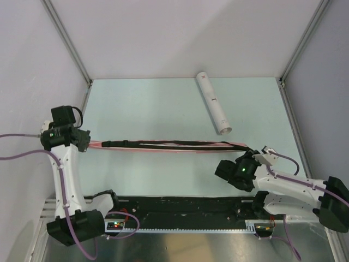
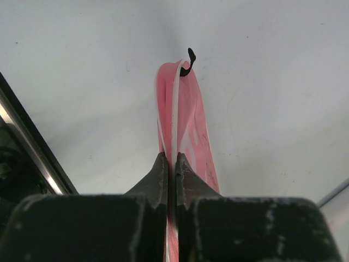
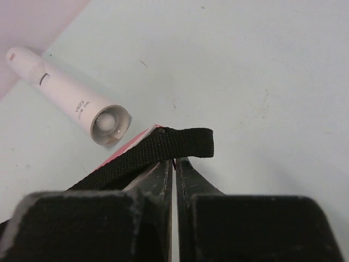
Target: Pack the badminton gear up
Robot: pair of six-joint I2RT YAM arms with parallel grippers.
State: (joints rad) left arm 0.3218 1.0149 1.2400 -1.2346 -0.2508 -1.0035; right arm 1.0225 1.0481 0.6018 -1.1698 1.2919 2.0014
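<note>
The pink bag (image 1: 163, 148) hangs edge-on above the table, stretched between both grippers, with its black strap (image 1: 169, 144) along the top. My left gripper (image 1: 88, 143) is shut on the bag's left end; the left wrist view shows the pink edge (image 2: 182, 109) pinched between the fingers (image 2: 174, 159). My right gripper (image 1: 252, 154) is shut on the right end, and in its wrist view (image 3: 174, 162) the strap (image 3: 158, 146) drapes over the left finger. The white tube (image 1: 214, 102) lies at the back right, with a shuttlecock (image 3: 107, 121) showing in its open end. No rackets are in view.
The tube (image 3: 65, 101) lies on the table just beyond the bag's right end. White walls with metal posts (image 1: 65, 38) close in the back and sides. A black rail (image 1: 180, 206) runs along the near edge between the arm bases.
</note>
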